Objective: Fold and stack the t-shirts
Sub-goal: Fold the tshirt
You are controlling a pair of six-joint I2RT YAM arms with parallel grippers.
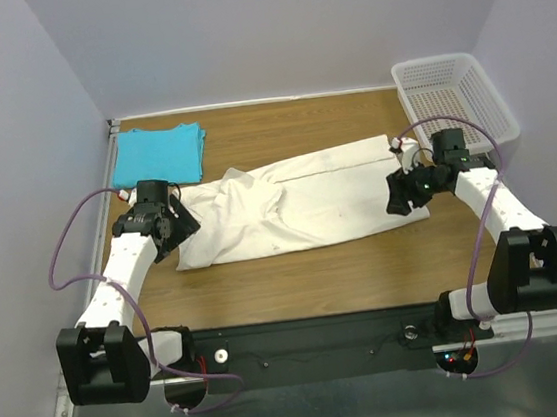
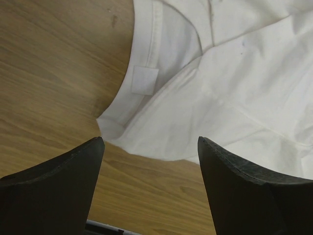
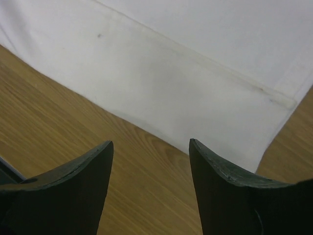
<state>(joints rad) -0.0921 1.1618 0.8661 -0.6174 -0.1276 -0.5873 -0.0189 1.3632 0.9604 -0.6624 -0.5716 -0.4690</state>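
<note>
Left arm: base at the near left, forearm angled forward and inward, wrist tipped down at the left end of the cream t-shirt (image 1: 298, 206). Left gripper (image 1: 164, 221) is over bare table (image 1: 296, 277), just beside the shirt's collar end. In the left wrist view the collar with its sewn label patch lies just past the fingertips (image 2: 78, 161), and the cloth edge (image 2: 234, 88) runs across the gap ahead of them. Left gripper (image 2: 149, 142) jaws are spread wide with nothing between them, only wood; no contact with the cloth visible.

The cream t-shirt lies lengthwise across mid-table, rumpled at the left and flatter at the right. The turquoise t-shirt (image 1: 160, 154) is folded flat at the far left corner, just beyond the left gripper, and looks apart from the cream one.

Right arm: elbow raised at the near right, forearm reaching forward and inward. Right gripper (image 1: 407, 192) is at the shirt's right end. In the right wrist view the hem and a corner (image 3: 171, 63) lie just ahead of the fingertips (image 3: 215, 161). Right gripper (image 3: 151, 144) jaws are well apart, gripping nothing, with wood between them. The white basket (image 1: 451, 88) is at the far right, behind that gripper.
</note>
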